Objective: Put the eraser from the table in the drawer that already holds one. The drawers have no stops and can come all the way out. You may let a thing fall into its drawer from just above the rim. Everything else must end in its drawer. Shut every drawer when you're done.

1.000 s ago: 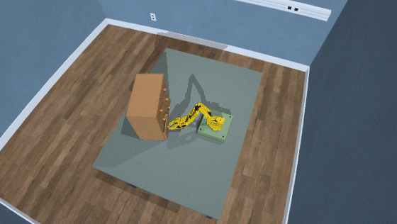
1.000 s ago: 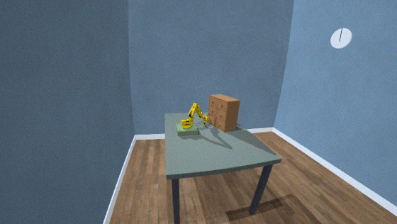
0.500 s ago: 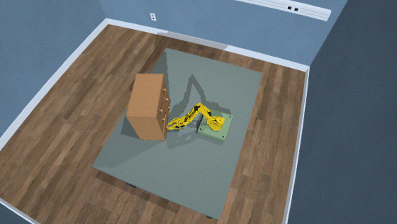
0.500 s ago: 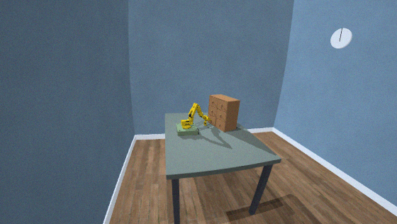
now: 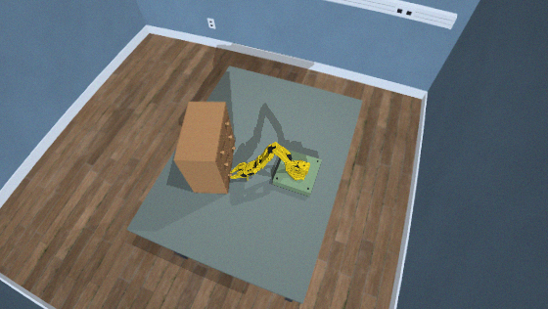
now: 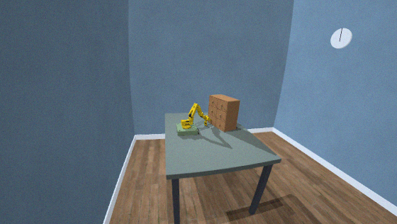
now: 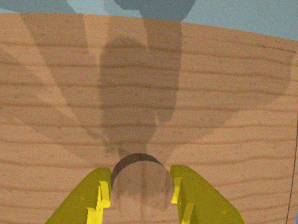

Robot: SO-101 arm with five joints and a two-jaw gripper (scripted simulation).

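Gripper (image 5: 232,174) (image 6: 208,120) (image 7: 141,184): clenched on a round knob (image 7: 143,189), at your wrist frame's lower centre.
Cabinet (image 5: 202,134) (image 6: 232,114): left of centre in your top view.
Eraser: hidden from you; you can't tell which drawer holds it, if any.
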